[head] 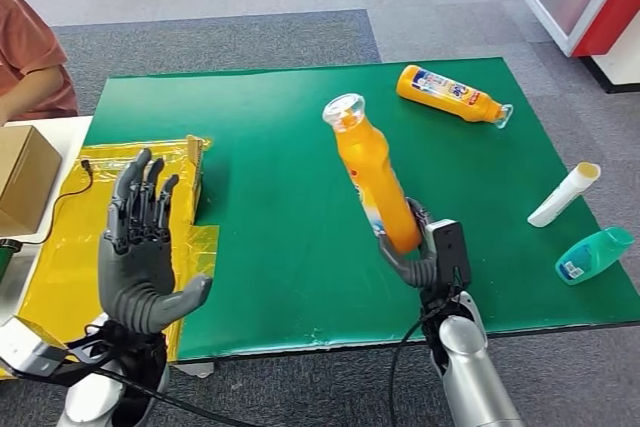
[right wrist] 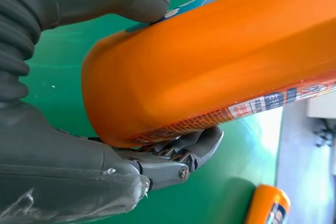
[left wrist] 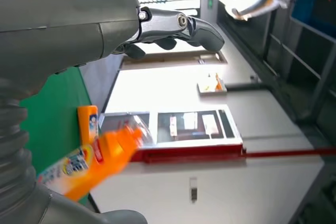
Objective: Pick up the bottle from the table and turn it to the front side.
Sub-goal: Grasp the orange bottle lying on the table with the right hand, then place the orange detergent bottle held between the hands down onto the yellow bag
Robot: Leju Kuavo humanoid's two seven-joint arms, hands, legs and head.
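Your right robot hand point(head: 423, 252) grips the orange bottle point(head: 371, 174) tilted above the worktop point(head: 287, 217); left robot hand point(head: 143, 247) hangs released.

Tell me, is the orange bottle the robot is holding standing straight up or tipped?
Tipped. The right hand grips the orange bottle at its base, above the green mat, and its clear cap leans away to the left.

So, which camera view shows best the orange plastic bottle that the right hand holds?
The head view: the whole orange plastic bottle shows, tilted in the right hand. The right wrist view gives just its base, close; the left wrist view blurs it.
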